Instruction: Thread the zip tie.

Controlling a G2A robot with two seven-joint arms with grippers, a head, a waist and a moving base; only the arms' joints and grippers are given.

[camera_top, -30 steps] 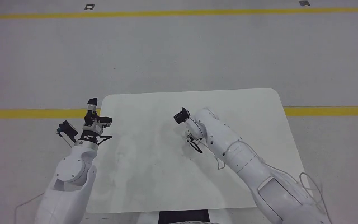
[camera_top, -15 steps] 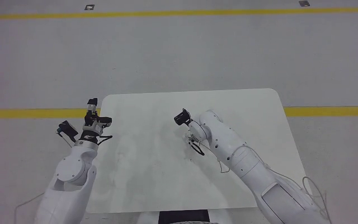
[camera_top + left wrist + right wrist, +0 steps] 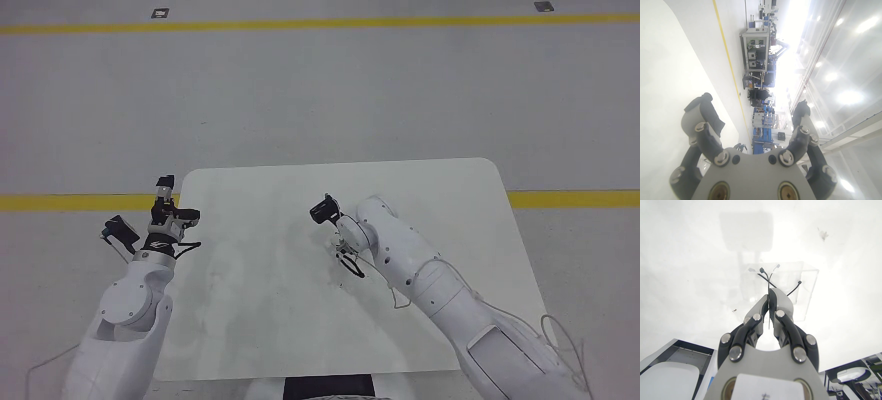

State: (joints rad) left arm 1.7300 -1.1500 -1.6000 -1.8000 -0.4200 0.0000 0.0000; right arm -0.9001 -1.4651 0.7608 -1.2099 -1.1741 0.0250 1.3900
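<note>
**A:** Log the change over the last 1 s, top view.

**B:** The right gripper (image 3: 347, 262), centre of frame, slid slightly toward the lower right in the first 0.5 s, then barely moved. Its forearm swung with it. The left gripper (image 3: 165, 214), at the left edge of the table (image 3: 260, 300), is unmoved across all 3 frames.

**A:** Right jaws?

**B:** Right wrist view: pressed together on the strap of a black zip tie (image 3: 761, 270). The strap rises out of the pads to its head in the upper centre. The loose tail hangs between the fingers below the pinch.

**A:** Anything else nearby?

**B:** A second tie (image 3: 794, 287), also black, crosses the held one, with its head right of centre. Both sit over a clear tray (image 3: 811, 294). I cannot tell whether the held tie is lifted off the tray floor.

**A:** Left jaws?

**B:** Left wrist view, lower frame: spread wide, nothing between them, pointing past the table edge.

**A:** Meaning for the task?

**B:** Judgement: the pick looks secured, and the small settling move reads as a grasp just finished. Threading is not begun, since the tail is not in the head. The left arm is well apart and probably has to come in for the free end. Risk: the crossing tie may drag along on lift.
</note>
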